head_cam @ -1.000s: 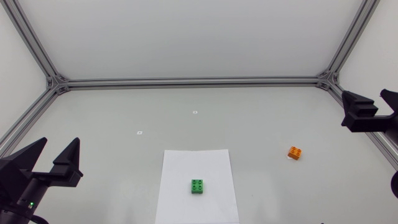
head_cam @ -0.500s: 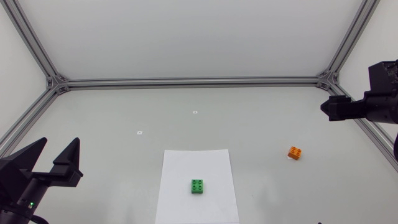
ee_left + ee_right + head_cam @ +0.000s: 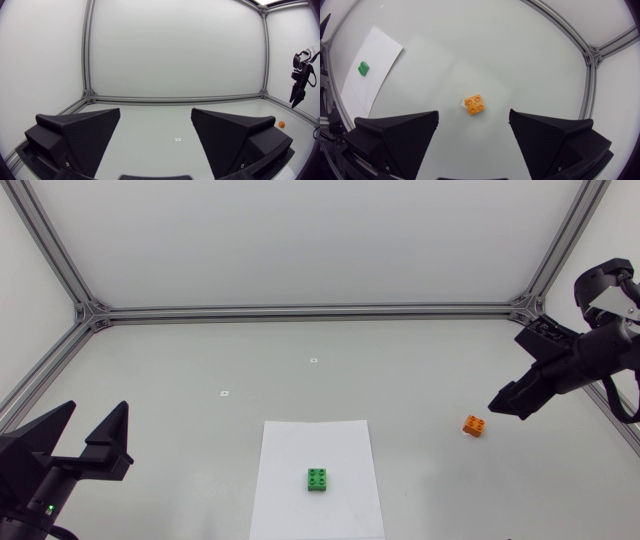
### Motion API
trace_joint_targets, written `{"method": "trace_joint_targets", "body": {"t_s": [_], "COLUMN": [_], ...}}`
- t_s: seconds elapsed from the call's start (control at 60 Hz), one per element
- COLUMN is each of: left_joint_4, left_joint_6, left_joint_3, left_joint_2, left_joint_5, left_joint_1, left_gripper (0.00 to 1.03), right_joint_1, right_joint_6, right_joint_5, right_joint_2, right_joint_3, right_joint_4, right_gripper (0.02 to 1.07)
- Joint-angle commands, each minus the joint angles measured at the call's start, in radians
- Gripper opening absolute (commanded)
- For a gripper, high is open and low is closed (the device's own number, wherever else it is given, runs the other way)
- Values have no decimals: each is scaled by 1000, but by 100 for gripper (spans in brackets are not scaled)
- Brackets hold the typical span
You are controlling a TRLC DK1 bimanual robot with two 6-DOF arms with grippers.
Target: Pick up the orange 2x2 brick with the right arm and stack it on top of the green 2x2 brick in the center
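One right pincer (image 3: 507,401), spread apart, newly swung in from desk (image 3: 400,380) edge, orange 2x2 brick (image 3: 474,104) just ahead; grasp pending.

one orange 2x2 brick (image 3: 475,424) near the right edge of the table (image 3: 200,350); one green 2x2 brick (image 3: 318,479) on one white paper sheet (image 3: 300,442) at the near edge; two tiny white marks (image 3: 313,360) (image 3: 226,392) mid-table; two black grippers: left gripper (image 3: 97,410), right gripper (image 3: 500,405)

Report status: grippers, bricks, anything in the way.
Left gripper open, empty. Right gripper open, above orange brick, not touching. Green brick on paper, top bare. Nothing between the bricks.
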Motion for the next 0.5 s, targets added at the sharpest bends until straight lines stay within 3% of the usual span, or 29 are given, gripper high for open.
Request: {"method": "trace_joint_targets", "body": {"t_s": [0.0, 0.117, 0.483], "left_joint_4": [-13, -15, -13], "left_joint_6": [13, 13, 13], "left_joint_3": [-41, -41, -41], "left_joint_2": [-8, -8, -8], "left_joint_5": [4, 4, 4], "left_joint_1": [2, 2, 2], "left_gripper": [99, 99, 99], "right_joint_1": [-9, -10, -6], "right_joint_6": [-121, -214, -382], "right_joint_5": [-8, -10, 59], "right_joint_2": [71, 148, 327], "right_joint_3": [56, 111, 143], "right_joint_4": [-37, -100, -85], "right_gripper": [102, 102, 94]}}
